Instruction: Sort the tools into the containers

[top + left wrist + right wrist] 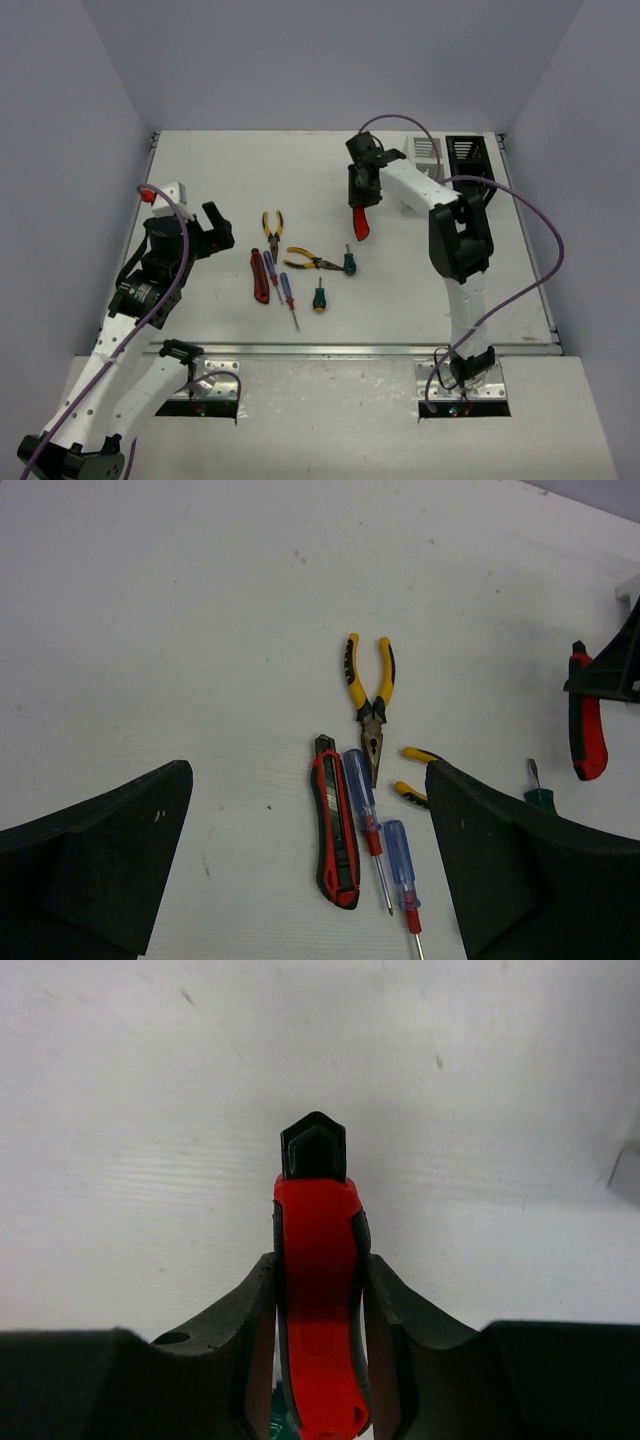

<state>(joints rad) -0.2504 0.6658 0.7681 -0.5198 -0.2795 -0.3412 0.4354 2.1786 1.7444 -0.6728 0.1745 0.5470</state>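
- Fingers (110, 850) of the left gripper (219, 228) are spread wide and hold nothing. It hangs by the tools, I think so it can pick one.
- Knife (261, 277) lies flat on the white table (200, 160). It is long, red and black.
- Two blue screwdrivers (270, 268) lie right beside it, with see-through handles and thin metal tips.
- Two pliers (272, 226) lie near, with yellow handles and pointy grey noses.
- Two green screwdrivers (319, 297) are short and fat.
- Right gripper (360, 200) squeezes a second knife (318, 1250) by its black edges. It looks lifted off the table, I think to go in a bin.
- White bin (425, 150) and black bin (468, 152) sit side by side at the far right. Both have slots.
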